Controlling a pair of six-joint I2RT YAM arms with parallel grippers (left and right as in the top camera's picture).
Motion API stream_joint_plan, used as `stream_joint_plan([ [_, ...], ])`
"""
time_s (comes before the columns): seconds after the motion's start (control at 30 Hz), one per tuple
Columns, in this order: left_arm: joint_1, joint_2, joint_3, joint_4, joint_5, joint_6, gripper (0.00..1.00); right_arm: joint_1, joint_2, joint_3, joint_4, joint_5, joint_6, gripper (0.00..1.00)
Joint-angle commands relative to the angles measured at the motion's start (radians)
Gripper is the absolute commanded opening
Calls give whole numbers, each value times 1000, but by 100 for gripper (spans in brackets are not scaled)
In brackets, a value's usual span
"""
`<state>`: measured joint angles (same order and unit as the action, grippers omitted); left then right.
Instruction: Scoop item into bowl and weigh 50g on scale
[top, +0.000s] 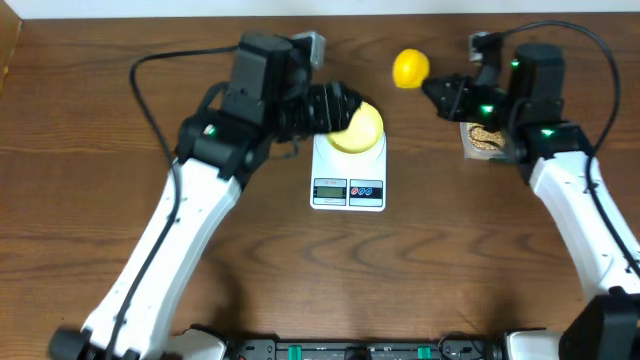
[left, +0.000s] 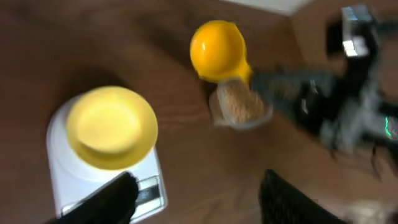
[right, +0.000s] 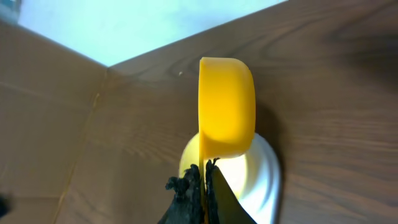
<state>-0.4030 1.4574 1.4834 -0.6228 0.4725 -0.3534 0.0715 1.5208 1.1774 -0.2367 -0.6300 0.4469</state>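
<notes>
The pale yellow bowl (left: 112, 124) stands on the white scale (left: 68, 186), and I see no beans in it. My left gripper (left: 199, 198) is open high above the bowl, with only table between its fingers (left: 115, 199). From overhead, that left gripper (top: 342, 112) covers the bowl's (top: 362, 128) left side above the scale (top: 348, 175). My right gripper (right: 205, 180) is shut on the handle of a bright yellow scoop (right: 227, 102) (top: 410, 68), held in the air right of the scale. The beans (top: 487, 136) lie in a clear tub (left: 242, 106).
The tub (top: 470, 148) sits under my right arm at the back right. The right arm (left: 336, 106) reaches in from the right. In the right wrist view, the bowl (right: 239, 177) shows blurred behind the scoop. Cables trail along my arms.
</notes>
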Motion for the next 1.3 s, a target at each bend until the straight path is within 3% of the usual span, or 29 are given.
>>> stream_joint_plan([
  [0.0, -34, -77, 6, -95, -46, 233, 72, -51, -74, 34, -34, 1, -72, 1],
  [0.2, -155, -45, 2, -271, -153, 233, 84, -87, -96, 35, -93, 10, -105, 1],
  [0.3, -235, 0, -16, -285, -159, 233, 97, -87, -96, 35, -121, 10, -137, 1],
  [0.67, -456, 201, -103, -228, -397, 230, 97, -87, -96, 35, -176, 10, -175, 1],
  [1.27, -473, 412, -154, -7, -531, 335, 98, -87, -96, 35, -194, 3, -202, 1],
])
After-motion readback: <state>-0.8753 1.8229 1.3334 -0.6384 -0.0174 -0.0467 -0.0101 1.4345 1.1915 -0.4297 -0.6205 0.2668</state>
